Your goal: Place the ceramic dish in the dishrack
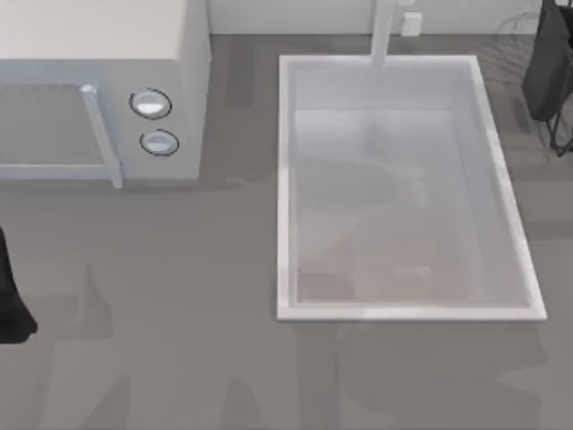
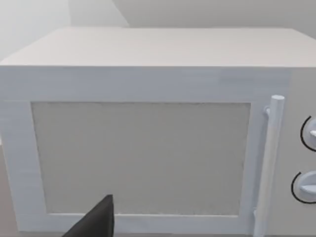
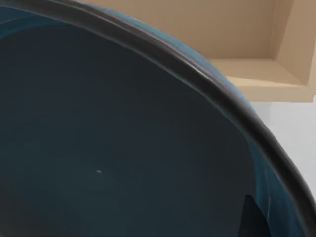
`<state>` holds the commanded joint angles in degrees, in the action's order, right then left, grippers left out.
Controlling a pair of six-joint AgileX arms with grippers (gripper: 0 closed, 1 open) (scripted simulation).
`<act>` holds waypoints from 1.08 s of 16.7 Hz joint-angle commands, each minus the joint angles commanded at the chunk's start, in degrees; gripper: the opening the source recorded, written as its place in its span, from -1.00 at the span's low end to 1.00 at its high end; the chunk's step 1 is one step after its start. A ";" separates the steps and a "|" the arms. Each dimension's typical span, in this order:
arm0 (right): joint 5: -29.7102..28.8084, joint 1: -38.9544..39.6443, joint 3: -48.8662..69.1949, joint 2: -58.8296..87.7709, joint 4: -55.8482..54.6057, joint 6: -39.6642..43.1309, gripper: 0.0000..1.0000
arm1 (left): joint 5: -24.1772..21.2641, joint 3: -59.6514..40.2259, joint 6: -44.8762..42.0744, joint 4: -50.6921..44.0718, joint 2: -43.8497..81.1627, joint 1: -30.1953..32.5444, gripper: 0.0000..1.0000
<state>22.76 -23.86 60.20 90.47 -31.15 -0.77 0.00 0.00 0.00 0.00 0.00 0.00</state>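
Observation:
The ceramic dish (image 3: 123, 148), glossy teal-blue with a dark rim, sits tilted and very close in the right wrist view, held up in front of a beige shelf. One dark finger (image 3: 252, 219) of my right gripper lies against the dish's inner wall, so the gripper is shut on it. The dishrack stands at the table's far right back corner. Thin grey shadows of the dishrack (image 1: 517, 27) show faintly just left of it. My left arm (image 1: 11, 305) is parked at the left edge, facing the microwave.
A big white sink basin (image 1: 288, 179) with a faucet (image 1: 383, 31) at its back fills the table's middle right. A white microwave (image 1: 192, 107) with two round knobs stands at the back left; its door (image 2: 140, 158) and handle (image 2: 269, 163) face the left wrist.

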 joint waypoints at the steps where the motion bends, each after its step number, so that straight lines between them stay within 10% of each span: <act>1: -1.47 1.33 -0.87 3.00 -4.05 0.02 -1.00 | 0.00 0.00 0.00 0.00 0.00 0.00 1.00; 11: -6.87 6.28 -4.13 12.49 -16.01 -0.16 -1.00 | 0.00 0.00 0.00 0.00 0.00 0.00 1.00; 18: -6.87 6.28 -4.13 12.49 -16.01 -0.16 0.06 | 0.00 0.00 0.00 0.00 0.00 0.00 1.00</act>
<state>15.88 -17.58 56.07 102.96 -47.16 -0.93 0.00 0.00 0.00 0.00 0.00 0.00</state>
